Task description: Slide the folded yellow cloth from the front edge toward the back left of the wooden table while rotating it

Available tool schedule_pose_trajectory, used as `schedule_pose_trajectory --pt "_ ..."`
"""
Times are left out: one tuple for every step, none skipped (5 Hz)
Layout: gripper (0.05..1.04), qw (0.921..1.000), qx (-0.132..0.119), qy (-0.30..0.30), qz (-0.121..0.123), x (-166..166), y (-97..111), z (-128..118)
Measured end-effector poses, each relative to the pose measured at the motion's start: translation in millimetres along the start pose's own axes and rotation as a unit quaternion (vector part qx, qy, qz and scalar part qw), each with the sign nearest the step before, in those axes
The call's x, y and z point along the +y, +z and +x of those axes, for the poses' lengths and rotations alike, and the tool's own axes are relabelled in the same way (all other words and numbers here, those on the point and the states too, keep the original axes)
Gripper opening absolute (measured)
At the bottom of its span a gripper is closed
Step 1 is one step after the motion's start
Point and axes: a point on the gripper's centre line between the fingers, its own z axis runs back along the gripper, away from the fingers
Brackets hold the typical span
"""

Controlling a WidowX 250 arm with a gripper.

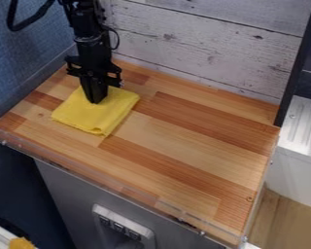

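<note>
Clear edging [87, 173] lines the near side of the desk [190, 131]. At left, the yellow cloth [101, 116] lies folded flat, not lifted, under my pincer [95, 100]; whether that is wide or narrow, I cannot tell. Bare wood lies right.

Black segmented arm; looping cables

One folded yellow cloth [109, 114] and one black robot arm [87, 41] are counted at one wooden table [184, 146]. One dark upright post [298, 63] and one white ribbed surface [304, 124] are seen at right. Below, one grey panel [145, 231] is seen, with what seem to be three dark buttons [118, 227]. One yellow-orange item [20, 243] is partly shown at lower left.
</note>
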Motion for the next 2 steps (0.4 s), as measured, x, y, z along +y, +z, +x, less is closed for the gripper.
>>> schedule_pose_trajectory --pt "0.503 1.0000 -0.002 -0.001 0.004 -7.5 24.3 -2.4" --pt "0.772 0.9998 -0.014 -0.011 0.010 -19.7 51.2 -2.6"
